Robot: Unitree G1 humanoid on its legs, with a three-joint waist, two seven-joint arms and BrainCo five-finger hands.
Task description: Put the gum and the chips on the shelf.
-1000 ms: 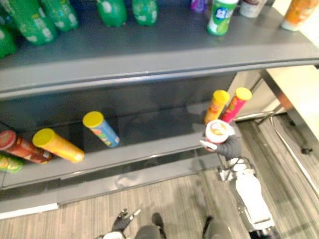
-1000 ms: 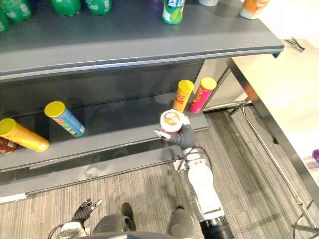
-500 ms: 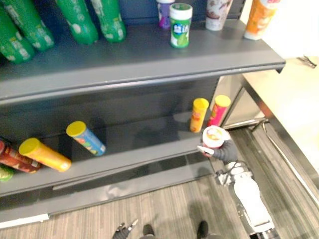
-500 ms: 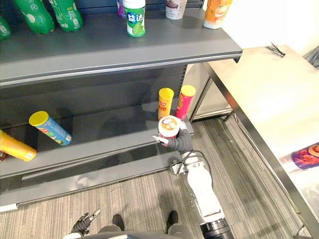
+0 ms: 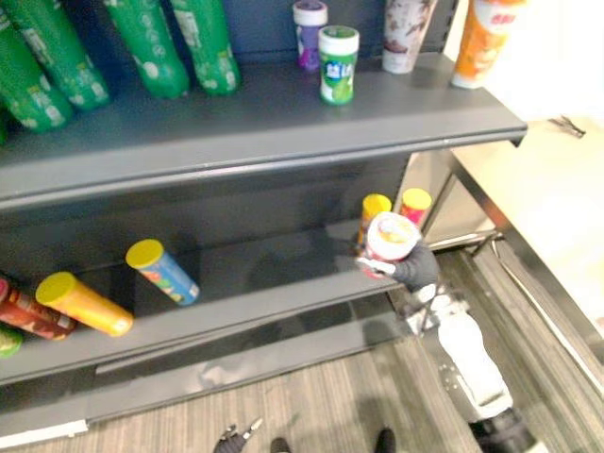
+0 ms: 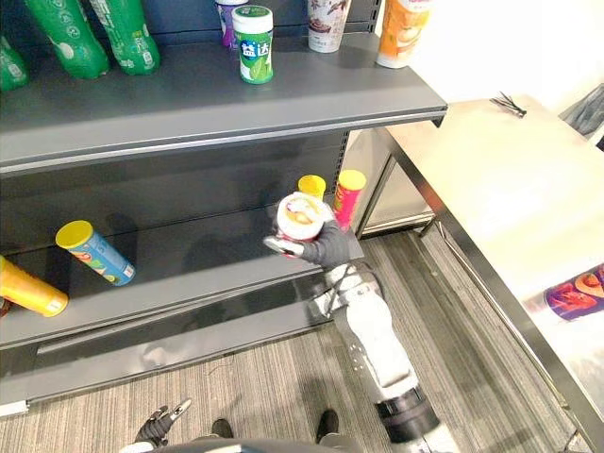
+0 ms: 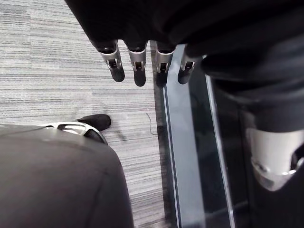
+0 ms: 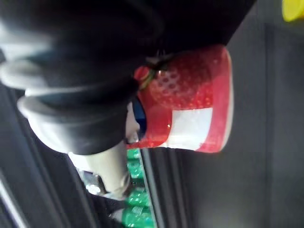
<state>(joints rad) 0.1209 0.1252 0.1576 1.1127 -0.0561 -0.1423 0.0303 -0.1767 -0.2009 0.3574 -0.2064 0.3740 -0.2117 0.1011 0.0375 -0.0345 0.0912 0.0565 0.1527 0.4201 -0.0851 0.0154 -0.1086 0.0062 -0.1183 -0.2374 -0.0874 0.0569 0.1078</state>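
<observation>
While aloft, chips can within right fingers

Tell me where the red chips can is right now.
In the eye views the red chips can is gripped in the right hand, right of centre, in front of the lower shelf, just before the upright yellow can and pink can.

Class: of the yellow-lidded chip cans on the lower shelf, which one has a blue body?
The blue can, standing left of centre. The orange can standing beside it, the other orange can and the pink can differ in body colour.
</observation>
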